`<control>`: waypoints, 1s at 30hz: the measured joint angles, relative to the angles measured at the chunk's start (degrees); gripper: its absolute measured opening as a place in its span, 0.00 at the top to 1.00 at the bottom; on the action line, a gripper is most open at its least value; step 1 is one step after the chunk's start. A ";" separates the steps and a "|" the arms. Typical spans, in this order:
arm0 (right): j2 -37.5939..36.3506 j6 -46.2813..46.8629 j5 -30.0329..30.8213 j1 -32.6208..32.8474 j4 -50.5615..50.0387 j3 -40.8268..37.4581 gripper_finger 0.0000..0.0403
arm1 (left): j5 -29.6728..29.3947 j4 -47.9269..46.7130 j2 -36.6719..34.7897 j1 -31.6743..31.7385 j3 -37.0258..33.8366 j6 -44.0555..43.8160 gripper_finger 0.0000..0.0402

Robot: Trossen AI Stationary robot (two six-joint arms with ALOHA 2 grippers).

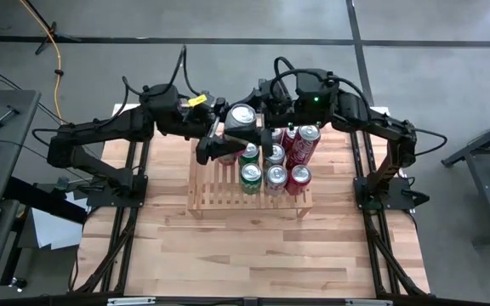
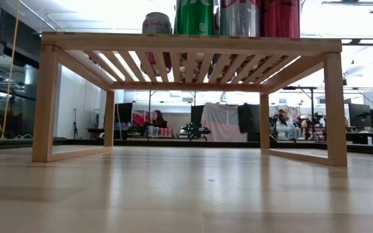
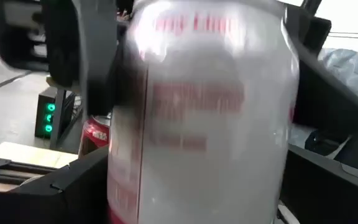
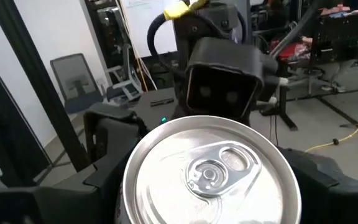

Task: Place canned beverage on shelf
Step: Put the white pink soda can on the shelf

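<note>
Silver can | upright, long axis vertical, held above the far-left part of the shelf, beside cans already standing there | gripped from the side by right gripper | left gripper spread wide around its side, hold uncertain | a handover is judged underway.

Silver can upright above the slatted wooden shelf (several cans aboard).

One shelf, about ten cans counted

On one counter, one shelf is seen; two green cans, three red cans and about four silver cans are counted there, plus one raised can.
</note>
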 joint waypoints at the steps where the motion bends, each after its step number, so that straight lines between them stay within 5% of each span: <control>1: 0.26 -0.01 -0.01 0.02 -0.40 -0.02 0.31 | 0.03 0.20 0.27 0.01 0.00 -0.02 0.06; 6: 0.60 0.00 -0.02 0.01 -1.19 -0.02 0.31 | -0.10 0.26 0.57 0.10 -0.02 -0.94 0.11; 12: 0.60 0.06 -0.34 0.00 -0.31 -0.02 0.31 | 0.01 0.09 0.20 0.93 0.00 -1.22 0.31; 15: 0.62 -0.10 -0.91 -0.02 -0.39 -0.02 0.28 | 0.29 -0.79 0.10 1.68 0.04 -1.42 0.32; 20: 0.18 -0.57 -0.29 -0.19 0.00 -0.02 0.05 | -1.25 -6.86 -1.03 3.24 0.00 1.05 0.32; 30: -5.46 -4.10 1.37 -0.59 -0.64 0.18 0.08 | -13.69 -16.54 -8.69 2.25 -1.29 11.60 0.32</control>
